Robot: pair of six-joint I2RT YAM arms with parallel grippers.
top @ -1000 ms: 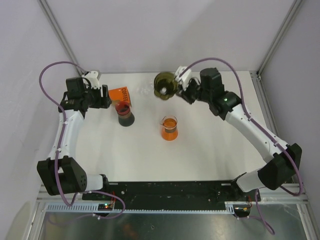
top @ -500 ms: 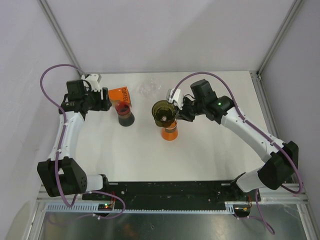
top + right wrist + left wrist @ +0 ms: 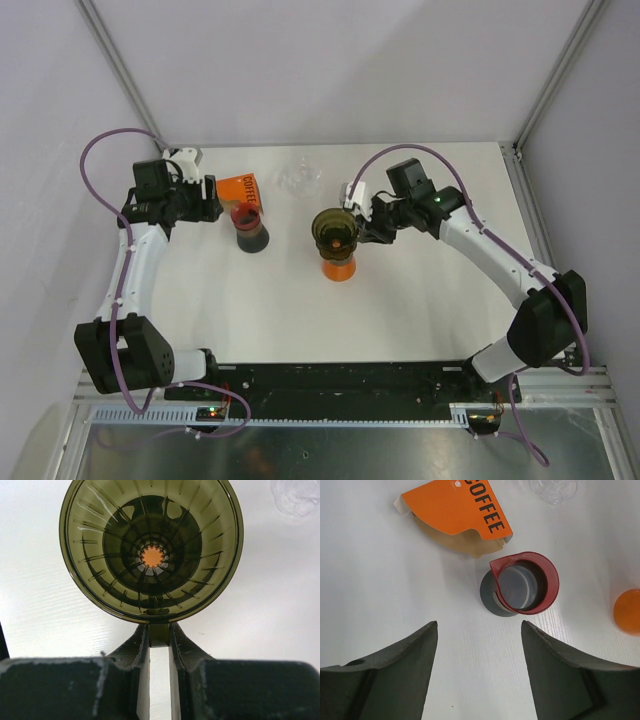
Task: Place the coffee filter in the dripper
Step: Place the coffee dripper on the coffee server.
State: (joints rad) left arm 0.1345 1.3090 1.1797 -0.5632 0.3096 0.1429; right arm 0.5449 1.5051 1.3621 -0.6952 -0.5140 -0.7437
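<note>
Seen from above, the left gripper (image 3: 212, 200) hangs at the far left with its jaws wide apart and nothing in them. It is just beside the orange filter pack (image 3: 241, 188) and a red cup (image 3: 248, 228). The right gripper (image 3: 366, 222) has its jaws squeezed on the handle of the green dripper (image 3: 333, 230), which sits right over the orange flask (image 3: 338, 268). The left wrist view looks down on the pack, and the brown coffee filter (image 3: 454, 542) peeks out of its open end. I think the filter is very light, thin and floppy (it is only paper), so a soft pinch on the edge that sticks out looks best. The right wrist view looks into the dripper, with no filter inside and orange showing through its hole. A second ago the dripper was farther back, near the clear thing (image 3: 298, 180), and now it is over the flask. The left arm has not moved.
</note>
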